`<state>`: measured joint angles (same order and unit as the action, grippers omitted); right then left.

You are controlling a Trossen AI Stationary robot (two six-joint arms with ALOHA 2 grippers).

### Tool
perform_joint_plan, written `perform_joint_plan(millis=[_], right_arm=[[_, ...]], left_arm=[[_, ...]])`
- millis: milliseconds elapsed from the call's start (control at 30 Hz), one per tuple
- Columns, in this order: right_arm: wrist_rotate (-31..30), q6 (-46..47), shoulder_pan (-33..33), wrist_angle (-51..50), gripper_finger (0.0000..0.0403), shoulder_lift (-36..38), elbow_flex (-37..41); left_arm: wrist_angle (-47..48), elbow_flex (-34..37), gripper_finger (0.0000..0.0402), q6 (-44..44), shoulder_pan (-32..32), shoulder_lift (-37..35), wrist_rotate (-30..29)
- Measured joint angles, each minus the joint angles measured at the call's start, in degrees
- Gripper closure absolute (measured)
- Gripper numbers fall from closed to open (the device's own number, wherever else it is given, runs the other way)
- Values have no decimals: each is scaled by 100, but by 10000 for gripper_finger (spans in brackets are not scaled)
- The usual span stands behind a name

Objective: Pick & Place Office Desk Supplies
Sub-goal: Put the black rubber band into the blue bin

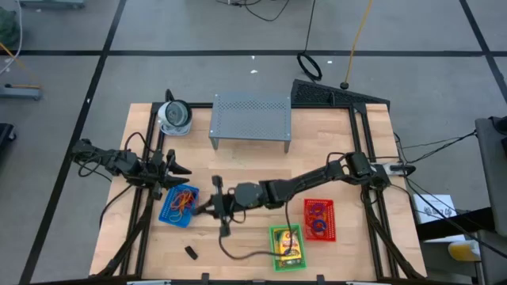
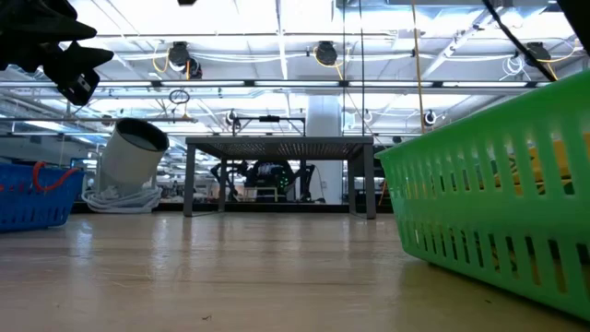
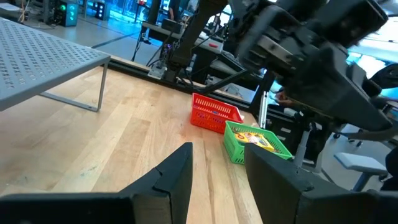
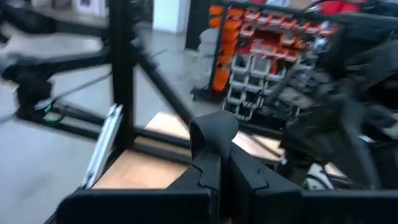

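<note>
A blue basket (image 1: 178, 206) holding orange and red rubber bands stands at the near left. A green basket (image 1: 287, 247) holds yellow crayon boxes (image 3: 256, 139). To its right, a red basket (image 1: 319, 219) holds red bands. One small black clip (image 1: 191, 252) lies flat on the table near the front edge. My right gripper (image 1: 207, 207) is shut just right of the blue basket, pointing toward the table's left, with a dark grey, rounded thing held between its fingers (image 4: 219, 163). My left gripper (image 1: 181, 169) waits open at the left, above the blue basket's far side.
A grey perforated shelf (image 1: 250, 117) stands on its legs at the far middle. A round white-grey object (image 1: 174, 116) sits left of it. Bare wood lies between the shelf and the baskets. Dark frame rails run along the table's left and right sides.
</note>
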<state>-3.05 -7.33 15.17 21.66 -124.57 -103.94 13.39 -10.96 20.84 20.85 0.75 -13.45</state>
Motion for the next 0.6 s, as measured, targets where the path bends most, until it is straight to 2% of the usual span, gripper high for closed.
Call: perform_joint_plan(millis=[200, 400, 467, 600], right_arm=[[8, 218, -323, 637, 402, -176, 2], [209, 220, -495, 737, 402, -243, -74], [333, 282, -552, 952, 402, -477, -301], [612, 385, -564, 715, 403, -1027, -1066]], left_arm=[[2, 0, 247, -1, 0, -1, 2], [2, 0, 247, 0, 1, 0, 2], [2, 0, 247, -2, -1, 0, 2], [0, 0, 247, -1, -1, 0, 2]])
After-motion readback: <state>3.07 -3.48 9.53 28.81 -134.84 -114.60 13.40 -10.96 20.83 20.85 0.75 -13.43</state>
